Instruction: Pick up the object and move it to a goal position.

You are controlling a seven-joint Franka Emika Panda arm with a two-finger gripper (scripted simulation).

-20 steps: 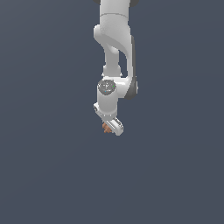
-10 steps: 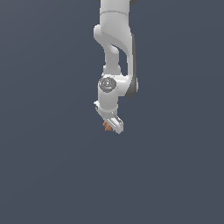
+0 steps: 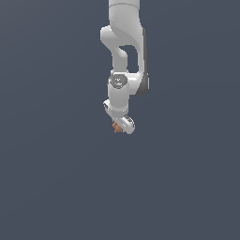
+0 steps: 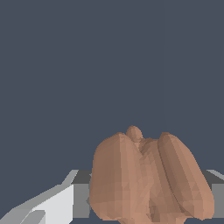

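Since a second ago, the object point(image 3: 116, 128) rises by about its own height in my exterior view, staying tucked under the arm's tip. Knobbly reddish-brown lobes fill my wrist view point(image 4: 148, 179), pinched inside the gripper point(image 3: 121, 125), whose fingers point(image 4: 52, 205) close against it above plain grey background.

Backdrop: we see only a plain, even slate-grey field point(image 3: 51, 178) filling the exterior view.
Wrist view: we see the same flat grey point(image 4: 87, 65) there.
Other things: we can make out none apart from that grey.
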